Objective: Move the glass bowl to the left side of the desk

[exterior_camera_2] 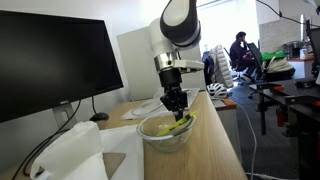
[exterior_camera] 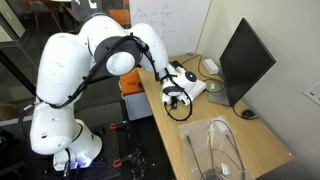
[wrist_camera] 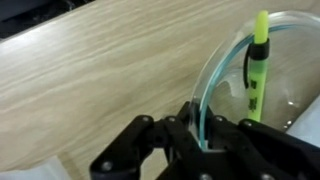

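Note:
The glass bowl (wrist_camera: 225, 60) is clear with a green-tinted rim and holds a yellow-green marker (wrist_camera: 257, 60). In the wrist view my gripper (wrist_camera: 205, 135) is shut on the bowl's rim, one finger inside and one outside. In an exterior view the bowl (exterior_camera_2: 165, 135) is low on the light wooden desk (exterior_camera_2: 215, 150), with the gripper (exterior_camera_2: 176, 103) coming down on its far rim. In an exterior view the gripper (exterior_camera: 176, 97) and bowl (exterior_camera: 180, 112) are near the desk's (exterior_camera: 250, 140) edge. The bowl is not lifted.
A dark monitor (exterior_camera_2: 50, 65) stands along the desk's back with a mouse (exterior_camera_2: 97, 117) and papers (exterior_camera_2: 145, 108) near it. A large clear bag-like object (exterior_camera: 222, 150) lies on the desk near the bowl. A white bundle (exterior_camera: 192, 87) lies beside the gripper.

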Motion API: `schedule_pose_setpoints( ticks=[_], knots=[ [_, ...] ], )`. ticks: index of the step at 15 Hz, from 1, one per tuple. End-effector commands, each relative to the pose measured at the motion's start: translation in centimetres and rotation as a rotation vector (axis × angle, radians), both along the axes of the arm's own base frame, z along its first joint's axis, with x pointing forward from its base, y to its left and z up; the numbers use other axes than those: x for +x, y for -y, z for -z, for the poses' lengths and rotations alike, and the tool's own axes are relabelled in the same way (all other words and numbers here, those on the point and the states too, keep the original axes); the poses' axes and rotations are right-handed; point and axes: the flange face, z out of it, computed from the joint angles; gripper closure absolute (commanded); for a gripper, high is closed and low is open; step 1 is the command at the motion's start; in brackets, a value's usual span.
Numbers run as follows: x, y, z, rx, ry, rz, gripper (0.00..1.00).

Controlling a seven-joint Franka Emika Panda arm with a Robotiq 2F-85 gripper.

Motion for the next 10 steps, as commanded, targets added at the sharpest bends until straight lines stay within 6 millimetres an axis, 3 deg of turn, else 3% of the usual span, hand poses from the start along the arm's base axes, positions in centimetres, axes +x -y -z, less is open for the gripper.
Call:
schedule_pose_setpoints(
  ticks=[1,6,10],
  knots=[
    [0.2,1.1,-1.3,-0.001,0.037,0.022,0.97],
    [-1.2,3.2,-2.6,0.010,0.084,0.029,0.97],
    [-4.2,5.0,-3.9,0.026,0.127,0.014,0.97]
  ],
)
